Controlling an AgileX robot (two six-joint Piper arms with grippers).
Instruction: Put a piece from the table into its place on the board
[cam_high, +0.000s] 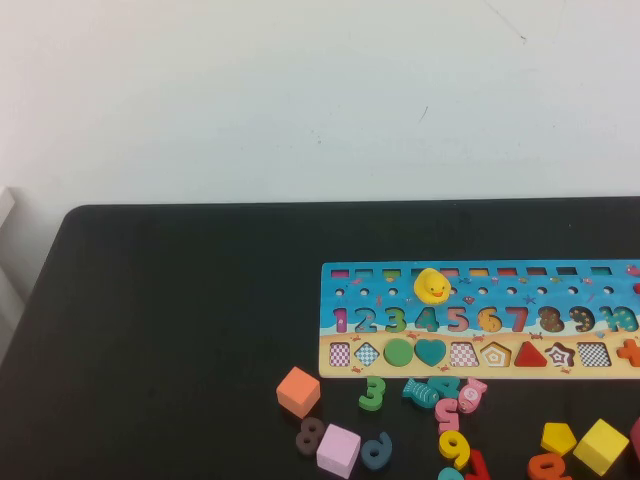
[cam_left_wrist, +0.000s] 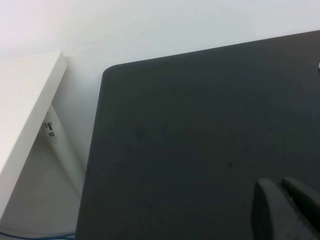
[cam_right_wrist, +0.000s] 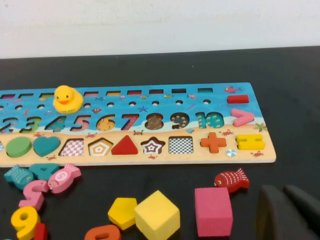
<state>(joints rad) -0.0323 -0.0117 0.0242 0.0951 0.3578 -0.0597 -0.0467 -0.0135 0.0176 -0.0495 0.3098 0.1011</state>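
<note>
The pentagon is not placed yet: the piece (cam_right_wrist: 122, 212) lies loose on the surface (cam_high: 180, 330) near the board (cam_right_wrist: 150, 90), its pentagon slot (cam_right_wrist: 100, 147) open, while my right end effector (cam_right_wrist: 289, 212) and left end effector (cam_left_wrist: 286, 207) hang together, empty, clear of the board.

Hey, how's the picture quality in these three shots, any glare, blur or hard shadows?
High view: soft, even light, no glare on the table, slightly hazy. Left wrist view: the left gripper is a dark blur at the frame edge. Right wrist view: the board and yellow pentagon look fairly sharp, the right gripper blurred.
</note>
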